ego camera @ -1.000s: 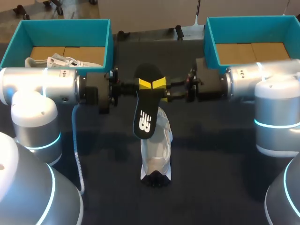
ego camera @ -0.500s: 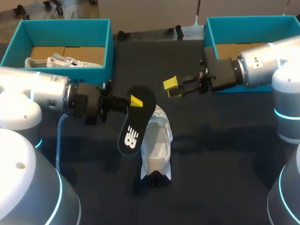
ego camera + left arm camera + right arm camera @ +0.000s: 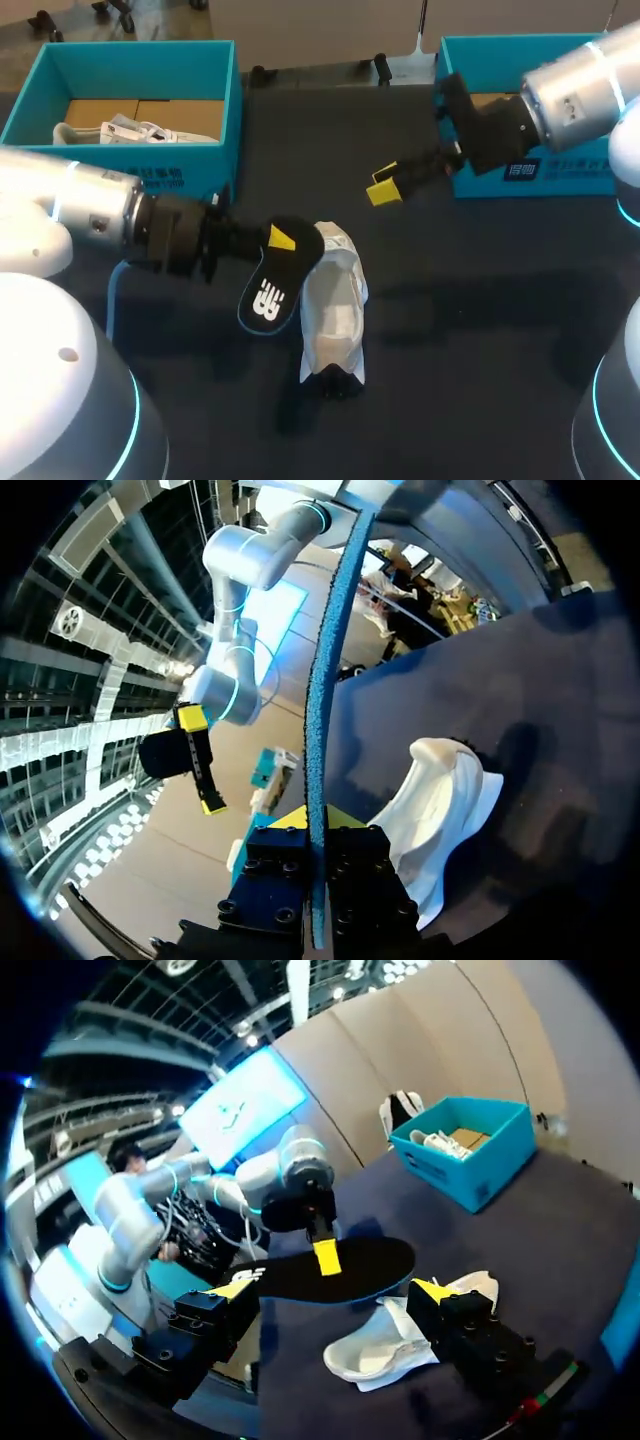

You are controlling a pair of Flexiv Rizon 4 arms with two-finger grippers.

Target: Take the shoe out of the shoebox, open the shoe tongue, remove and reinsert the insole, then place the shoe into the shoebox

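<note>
- left shoebox (image 3: 120,60) sits at the far left corner of the counter (image 3: 470,330); another white shoe (image 3: 130,130) lies inside it, untouched
- left claw (image 3: 278,240) is clamped on one end of the black insole (image 3: 270,290); in the left wrist view the insole stands edge-on between the two fingers; a second ago this claw held it high over the middle of the counter, and it has since swung it down and toward the left edge
- the insole now hangs slanted just beside the left flank of the shoe (image 3: 335,310), its upper end overlapping the shoe's far end; whether they touch I cannot tell
- the shoe rests near the middle of the counter, toe toward the far edge; it has not shifted
- right claw (image 3: 383,186) has let go of the insole and pulled back toward the far right; its fingers now stand wide with nothing between them
- right shoebox (image 3: 520,170) sits at the far right corner, behind that arm
- judgement: the insole is out and carried by the left arm alone; reinsertion comes next, and the free right claw will likely be needed to steady the shoe or hold the tongue open
</note>
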